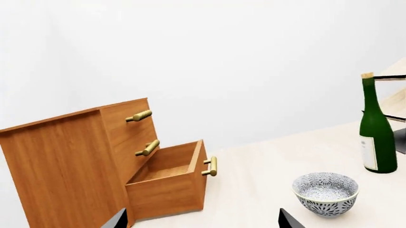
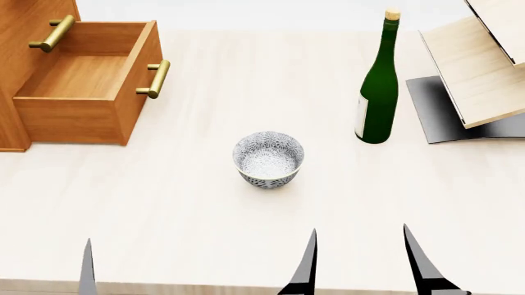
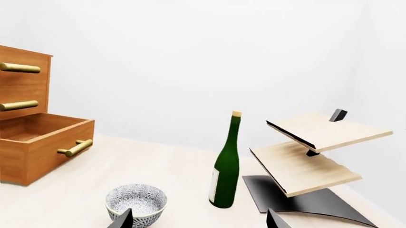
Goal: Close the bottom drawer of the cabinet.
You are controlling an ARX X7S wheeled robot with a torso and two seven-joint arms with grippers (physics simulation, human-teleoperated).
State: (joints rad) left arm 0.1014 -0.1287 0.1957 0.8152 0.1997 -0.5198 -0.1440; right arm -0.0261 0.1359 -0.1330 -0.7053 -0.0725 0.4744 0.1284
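Note:
The honey-brown cabinet (image 2: 10, 74) stands at the table's far left. Its bottom drawer (image 2: 78, 77) is pulled out and empty, with the brass handle (image 2: 156, 78) on its front panel facing right. The two upper drawers look shut in the left wrist view. That view shows the cabinet (image 1: 57, 161) and the open drawer (image 1: 168, 190) just ahead of my left gripper (image 1: 203, 221), which is open and empty. My right gripper (image 2: 363, 264) is open and empty near the table's front edge, and its jaws stand wide apart in its wrist view (image 3: 199, 219). The drawer (image 3: 44, 152) also shows there.
A patterned bowl (image 2: 268, 158) sits mid-table, between the grippers and the drawer. A green wine bottle (image 2: 379, 92) stands at the right. A pale plywood rack (image 2: 484, 67) on a black base is at the far right. The pale table (image 2: 189, 233) ends just below the grippers.

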